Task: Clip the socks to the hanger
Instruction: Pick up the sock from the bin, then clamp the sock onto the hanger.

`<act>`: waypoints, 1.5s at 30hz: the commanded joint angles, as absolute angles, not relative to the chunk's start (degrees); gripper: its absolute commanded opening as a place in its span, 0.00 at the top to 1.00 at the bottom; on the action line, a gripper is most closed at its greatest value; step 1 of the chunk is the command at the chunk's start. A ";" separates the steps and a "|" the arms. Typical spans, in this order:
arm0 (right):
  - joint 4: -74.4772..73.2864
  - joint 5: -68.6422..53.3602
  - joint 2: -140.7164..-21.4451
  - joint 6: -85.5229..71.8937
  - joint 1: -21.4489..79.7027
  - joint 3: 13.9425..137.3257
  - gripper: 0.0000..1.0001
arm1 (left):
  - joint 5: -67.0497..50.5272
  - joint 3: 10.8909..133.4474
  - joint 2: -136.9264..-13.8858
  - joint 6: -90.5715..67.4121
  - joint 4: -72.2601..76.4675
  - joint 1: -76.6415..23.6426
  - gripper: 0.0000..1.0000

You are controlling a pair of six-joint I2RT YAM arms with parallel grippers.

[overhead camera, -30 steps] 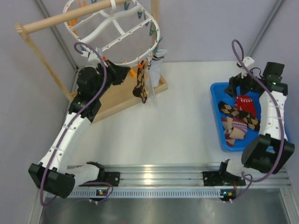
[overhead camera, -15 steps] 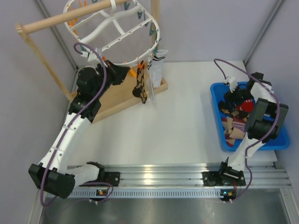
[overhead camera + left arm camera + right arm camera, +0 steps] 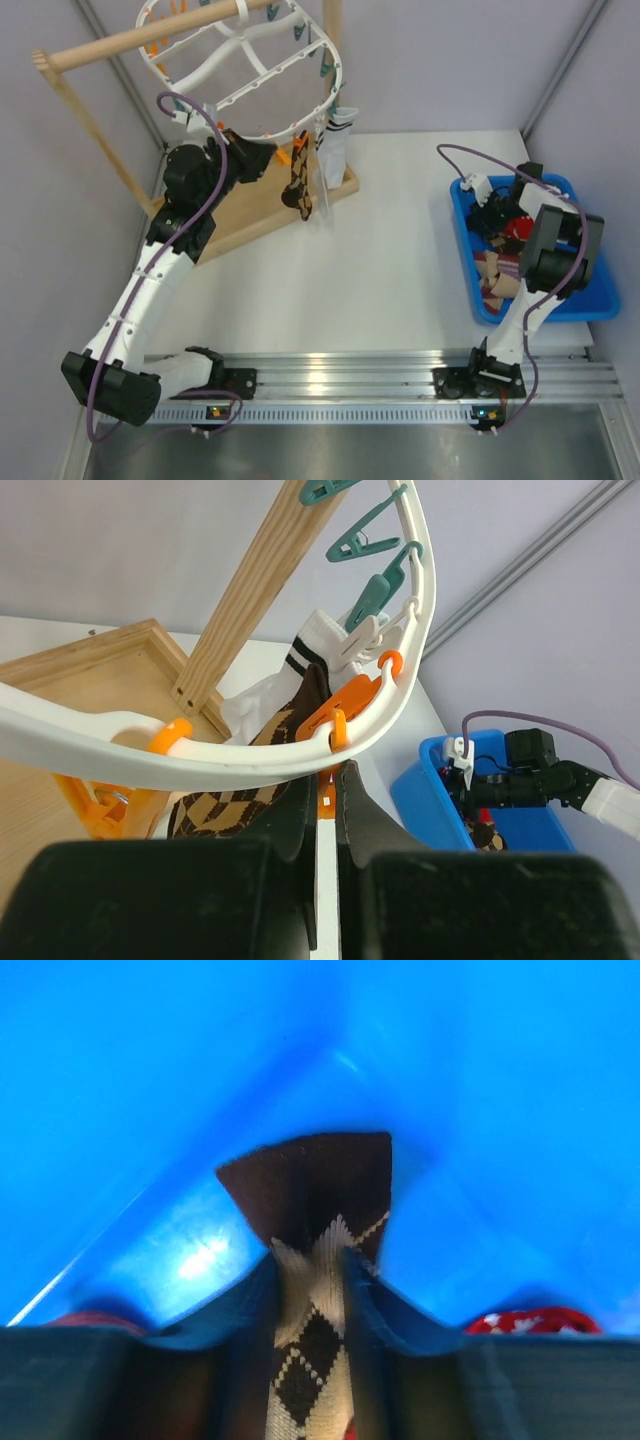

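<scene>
3 socks [image 3: 298, 185] hang clipped to the hanger [image 3: 338, 70]. More lie far right of it, where the right gripper [image 3: 308, 1280] pinches an argyle sock [image 3: 305, 1190]. The left gripper [image 3: 322, 800] is shut under its rim.

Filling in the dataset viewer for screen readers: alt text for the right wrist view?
The right gripper pinches an argyle sock just below its dark cuff, fingers pressed to both sides. Behind it is the blue bin wall; bits of red sock show at the lower corners.
</scene>
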State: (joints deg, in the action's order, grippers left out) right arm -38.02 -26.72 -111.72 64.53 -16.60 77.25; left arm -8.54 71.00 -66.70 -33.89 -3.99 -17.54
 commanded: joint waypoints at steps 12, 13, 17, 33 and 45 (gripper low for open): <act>-47.90 -41.21 -95.82 57.25 -22.59 92.43 1.00 | -8.88 70.40 -64.60 -33.92 -1.06 -16.96 1.00; -47.81 -44.18 -94.76 55.74 -22.59 93.68 1.00 | -8.96 70.05 -64.51 -34.19 -0.97 -16.96 1.00; -40.98 -51.06 -89.31 41.43 -21.63 97.56 1.00 | -8.96 70.22 -64.42 -34.28 -0.79 -16.96 1.00; -7.41 -34.49 -72.16 1.05 28.51 78.61 1.00 | -10.37 71.54 -65.74 -35.33 1.41 -16.96 1.00; 12.04 -15.74 -84.72 1.93 45.44 76.11 1.00 | -11.25 70.93 -65.65 -36.74 1.41 -16.88 1.00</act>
State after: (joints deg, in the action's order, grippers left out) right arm 3.03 -20.75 -82.67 2.31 44.18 72.44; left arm -10.26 70.35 -65.91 -35.68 -3.01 -17.26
